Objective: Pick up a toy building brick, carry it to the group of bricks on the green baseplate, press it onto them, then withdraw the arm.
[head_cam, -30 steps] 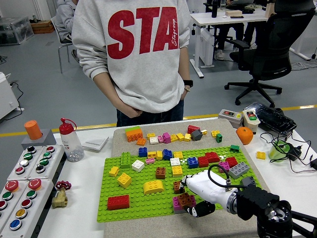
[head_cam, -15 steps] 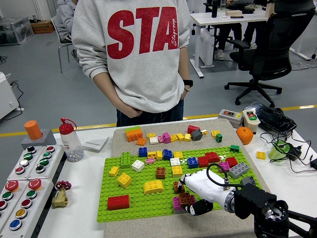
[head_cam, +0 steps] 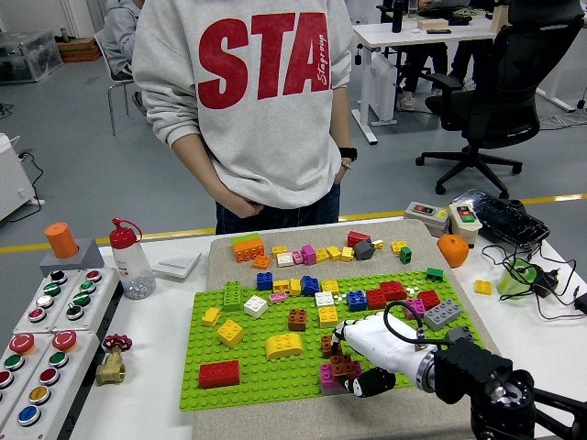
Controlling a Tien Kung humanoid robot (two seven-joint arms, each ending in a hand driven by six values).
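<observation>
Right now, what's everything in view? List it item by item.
Baseplate: 1, green, table centre.
Bricks on baseplate: many, mixed colours; red one near left, yellow arch centre.
Loose bricks: many, mixed, on beige mat behind baseplate.
Brown brick: 1, at right hand, on pink bricks.
Button panels: 2, grey, far left.
Orange cylinder: 1, on grey block, left.
Bottle: 1, clear, red cap, left.
Valve: 1, brass, red handle.
Orange ball: 1, right.
Switch boxes: 2, right rear.
Person: 1, grey sweatshirt, far side.
Right hand: white, on brown brick.
</observation>
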